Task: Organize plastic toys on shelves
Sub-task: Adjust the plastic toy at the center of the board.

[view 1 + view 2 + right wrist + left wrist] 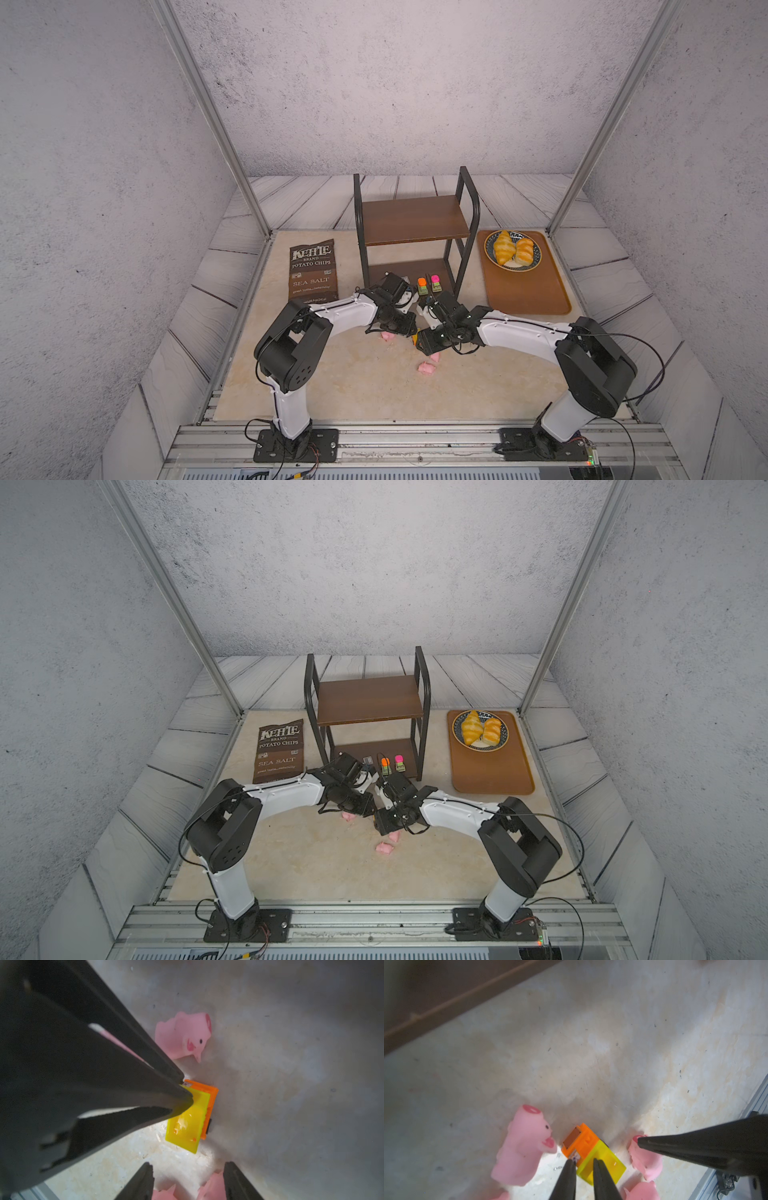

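My left gripper (584, 1160) is slightly open over a yellow and orange truck (591, 1147) lying on the table in front of the shelves (411, 216). Pink pigs lie on both sides of the truck: one (523, 1147) close by and two more (645, 1159) under the other arm's finger. My right gripper (188, 1164) stands open just above two pigs (209, 1188), holding nothing. In both top views the two wrists meet over this cluster, with one pig (427, 368) lying apart nearer the front. An orange-topped truck (422, 286) and a pink-topped truck (435, 283) stand on the lower board.
A brown chips bag (311, 270) lies left of the shelves. On the right, a flat brown tray (528, 295) carries a plate (536, 259) with two croissants. Metal posts stand at the back corners of the mat.
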You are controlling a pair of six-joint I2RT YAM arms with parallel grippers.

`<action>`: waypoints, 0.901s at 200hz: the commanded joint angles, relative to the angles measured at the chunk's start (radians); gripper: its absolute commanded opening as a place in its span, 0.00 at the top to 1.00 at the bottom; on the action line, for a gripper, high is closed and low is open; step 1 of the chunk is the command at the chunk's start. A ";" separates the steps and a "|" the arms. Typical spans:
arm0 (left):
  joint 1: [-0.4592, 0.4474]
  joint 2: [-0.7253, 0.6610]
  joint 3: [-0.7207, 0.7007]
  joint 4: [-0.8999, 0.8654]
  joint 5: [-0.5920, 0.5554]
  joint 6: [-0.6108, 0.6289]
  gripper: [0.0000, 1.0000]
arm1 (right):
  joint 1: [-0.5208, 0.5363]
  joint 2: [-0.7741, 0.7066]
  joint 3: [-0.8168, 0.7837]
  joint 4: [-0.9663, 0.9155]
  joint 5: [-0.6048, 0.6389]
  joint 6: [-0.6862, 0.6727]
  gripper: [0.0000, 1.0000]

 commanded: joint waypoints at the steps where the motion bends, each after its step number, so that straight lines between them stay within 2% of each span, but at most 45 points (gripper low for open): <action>1: -0.003 -0.041 -0.030 -0.026 -0.008 -0.025 0.77 | 0.009 0.039 0.029 -0.004 0.040 -0.008 0.39; 40: 0.005 -0.121 -0.044 -0.059 -0.042 -0.034 0.62 | 0.023 0.076 0.051 0.013 0.074 0.001 0.36; 75: 0.022 -0.172 -0.062 -0.077 -0.050 -0.029 0.61 | 0.029 0.112 0.073 0.013 0.157 0.022 0.36; 111: 0.038 -0.187 -0.067 -0.090 -0.043 -0.022 0.62 | 0.026 0.162 0.108 0.002 0.175 0.021 0.37; 180: 0.039 -0.134 -0.016 -0.104 -0.025 -0.006 0.62 | 0.011 0.133 0.049 -0.012 0.304 0.052 0.40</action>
